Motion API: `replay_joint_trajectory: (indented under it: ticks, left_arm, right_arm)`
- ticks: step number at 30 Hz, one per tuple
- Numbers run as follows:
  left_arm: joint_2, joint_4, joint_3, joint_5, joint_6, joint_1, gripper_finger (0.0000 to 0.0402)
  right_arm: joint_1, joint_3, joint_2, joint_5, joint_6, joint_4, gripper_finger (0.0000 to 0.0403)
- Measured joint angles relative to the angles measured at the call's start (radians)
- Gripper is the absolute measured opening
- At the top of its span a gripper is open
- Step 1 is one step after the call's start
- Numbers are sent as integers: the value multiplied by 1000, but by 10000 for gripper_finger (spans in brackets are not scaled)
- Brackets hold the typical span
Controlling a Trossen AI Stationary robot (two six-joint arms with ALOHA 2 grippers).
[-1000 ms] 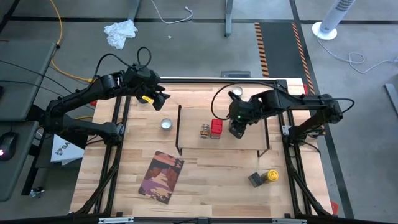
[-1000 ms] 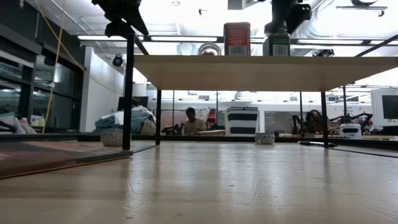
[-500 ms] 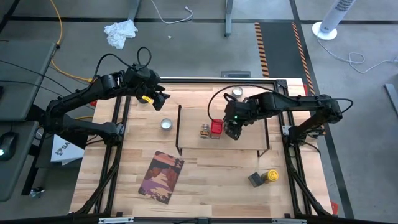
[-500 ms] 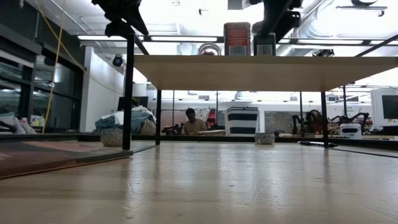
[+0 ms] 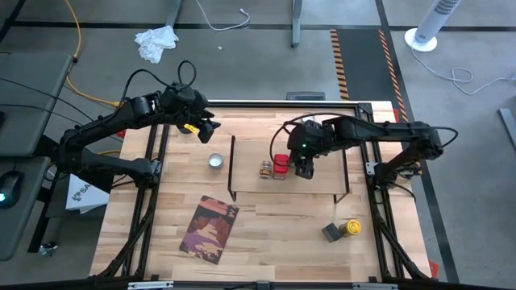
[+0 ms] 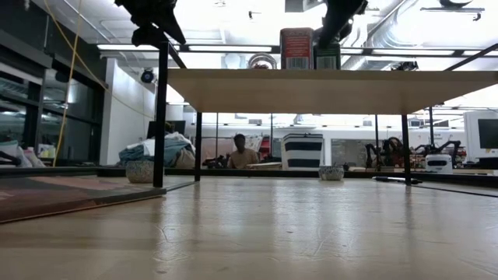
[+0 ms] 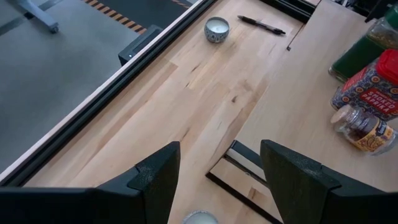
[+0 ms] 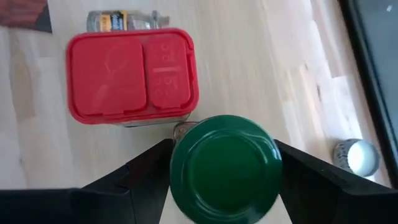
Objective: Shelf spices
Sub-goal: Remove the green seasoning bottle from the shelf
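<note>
High view: right gripper [image 5: 304, 165] over the shelf [image 5: 322, 184], beside the red box [image 5: 280, 165] and glass jar [image 5: 264, 170]; left gripper [image 5: 203, 129] waits at the table's far left. Low view: green jar [image 6: 327, 56] stands on the shelf touching the box. Right wrist view: fingers [image 8: 140, 168] flank the green jar, contact unclear. Left wrist view: fingers [image 7: 158, 177] spread, empty.

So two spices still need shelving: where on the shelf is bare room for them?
On the shelf, the bare board to the right of the green-topped jar is widest. A narrower patch lies left of the clear glass jar. The middle is crowded: the glass jar, red box, green-topped jar and right gripper.
</note>
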Motion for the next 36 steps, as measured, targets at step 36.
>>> replay_joint_trajectory:
  ticks: [36]
  left_arm:
    - [13,221,0,-41,-43,3,221]
  right_arm:
    - [661,1,-160,69,930,-303,184]
